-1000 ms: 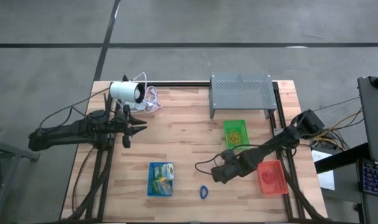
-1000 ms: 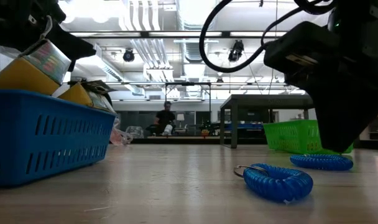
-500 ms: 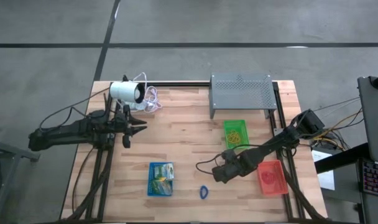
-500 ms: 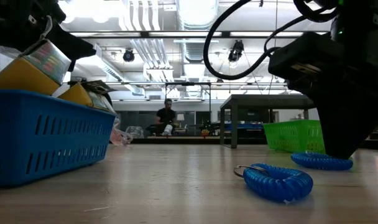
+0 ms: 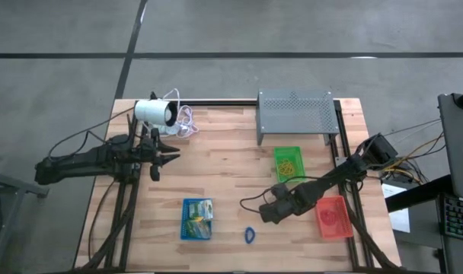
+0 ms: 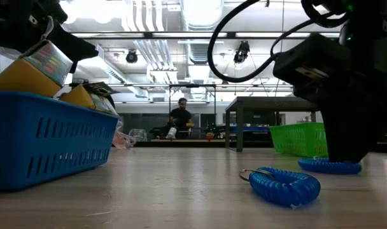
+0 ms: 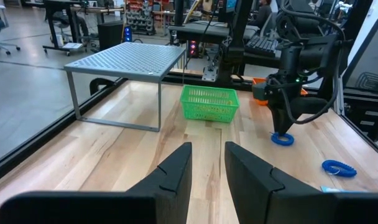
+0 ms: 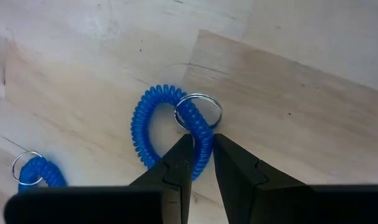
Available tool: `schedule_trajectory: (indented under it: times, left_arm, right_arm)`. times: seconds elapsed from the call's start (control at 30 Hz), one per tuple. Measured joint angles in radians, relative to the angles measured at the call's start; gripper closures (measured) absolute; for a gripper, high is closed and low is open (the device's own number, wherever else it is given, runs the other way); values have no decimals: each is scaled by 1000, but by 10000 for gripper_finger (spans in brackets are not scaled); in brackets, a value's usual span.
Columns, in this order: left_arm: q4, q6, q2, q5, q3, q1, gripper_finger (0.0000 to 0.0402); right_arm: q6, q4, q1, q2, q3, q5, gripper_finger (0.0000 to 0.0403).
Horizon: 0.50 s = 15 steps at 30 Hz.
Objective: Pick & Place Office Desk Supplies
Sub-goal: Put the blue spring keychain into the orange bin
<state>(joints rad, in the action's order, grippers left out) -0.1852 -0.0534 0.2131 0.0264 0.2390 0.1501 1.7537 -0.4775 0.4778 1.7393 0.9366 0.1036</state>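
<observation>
Two blue coil loops with metal key rings lie on the wooden table. One blue coil loop (image 8: 139, 127) lies flat under my right gripper (image 8: 202, 152), which points down at it near the table's front middle (image 5: 268, 215) and is still part open. The other blue loop (image 5: 249, 234) lies free, closer to the near edge (image 6: 286, 184). Green-and-white packets (image 5: 198, 217) fill the blue tray (image 5: 184, 228). My left gripper (image 7: 207, 162) waits over the table's left part (image 5: 167, 156), its fingers a narrow gap apart, holding nothing. My right gripper straddles the blue coil loop's strand (image 8: 204, 134) with its two fingers, just beside the metal key ring (image 8: 198, 112). The fingers come from above, pointing down, and lie across the strand. The loop lies flat on the table (image 6: 330, 166).
A green tray (image 5: 288, 163) and a red tray (image 5: 333, 217) sit to the right of my right gripper. The grey perforated stand (image 5: 295, 113) and the white cylinder with coiled cable (image 5: 155, 113) stand along the far edge. Bare wood lies in the table's middle.
My right gripper has come down a little onto the blue coil loop, its fingertips now at the level of the coil on the table. Both loops lie where they did.
</observation>
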Motion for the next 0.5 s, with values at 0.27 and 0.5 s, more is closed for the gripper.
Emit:
schedule_trajectory:
  times: [0.27, 0.5]
  left_arm:
    - [0, 0, 0, 0, 0, 0, 303]
    - [0, 4, 0, 0, 0, 0, 303]
  right_arm:
    - [-6, -13, -2, -2, -6, -26, 344]
    - [-10, -15, -2, -3, -7, -45, 387]
